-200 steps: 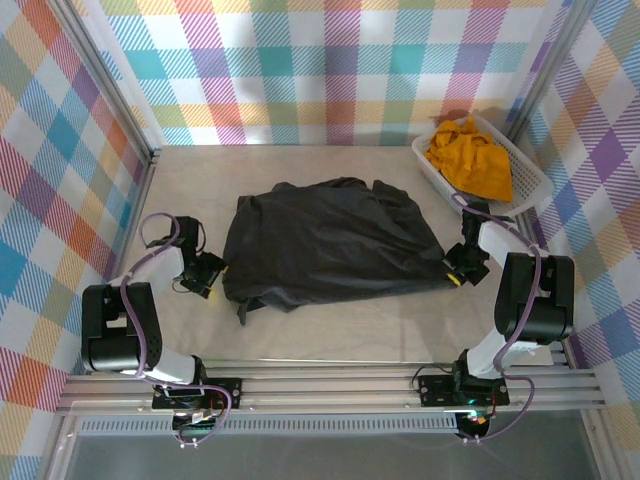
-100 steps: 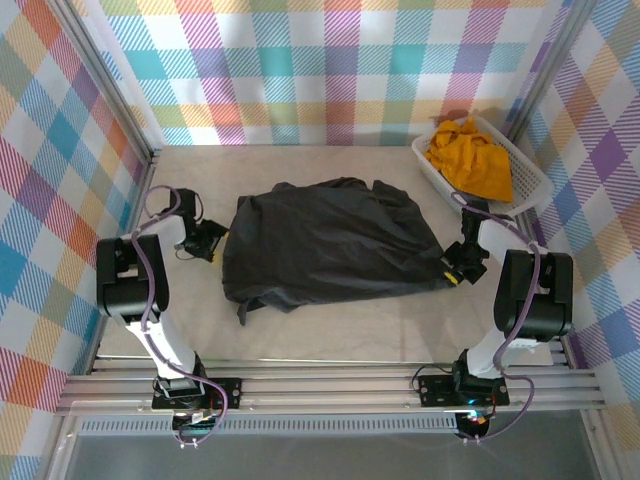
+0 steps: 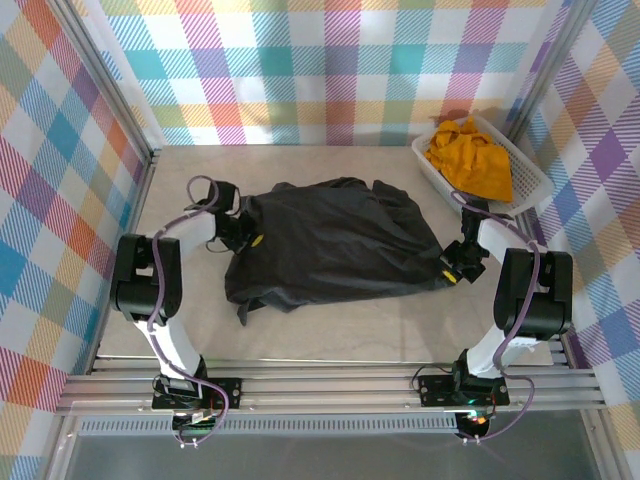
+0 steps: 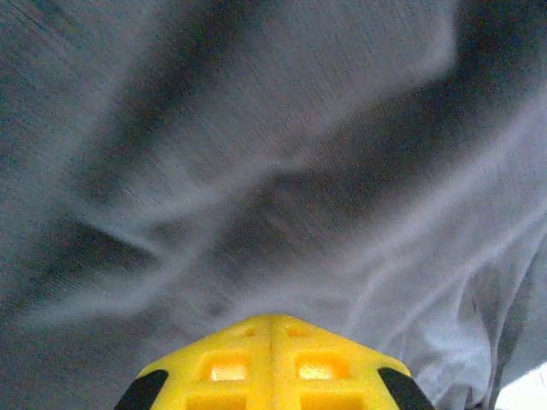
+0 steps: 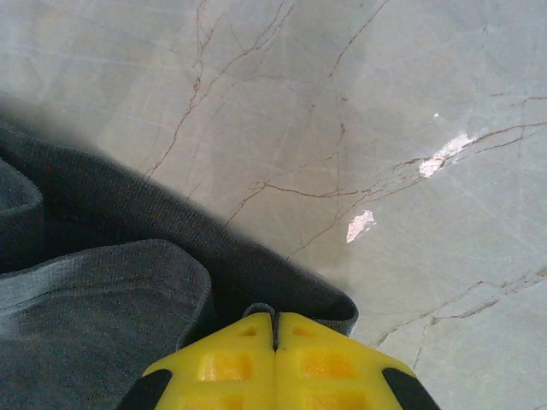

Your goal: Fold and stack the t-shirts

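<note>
The black t-shirt (image 3: 330, 240) lies crumpled and spread across the middle of the table. My left gripper (image 3: 252, 238) sits at its upper left edge. In the left wrist view its yellow fingertips (image 4: 272, 320) are shut, pressed into blurred dark cloth (image 4: 282, 154). My right gripper (image 3: 451, 274) is at the shirt's lower right corner. In the right wrist view its jaws (image 5: 274, 320) are shut, with a thin fold of the shirt's hem (image 5: 256, 282) pinched between them. The yellow-orange t-shirt (image 3: 468, 160) lies bunched in the basket.
The white lattice basket (image 3: 530, 188) stands at the back right corner, just behind my right arm. Bare marble tabletop (image 5: 385, 128) runs along the front of the shirt and to its left. Checked walls close in on three sides.
My left arm swung from the bare table left of the shirt up and right onto its left edge, and its jaws closed. The right gripper kept its hold and place.
</note>
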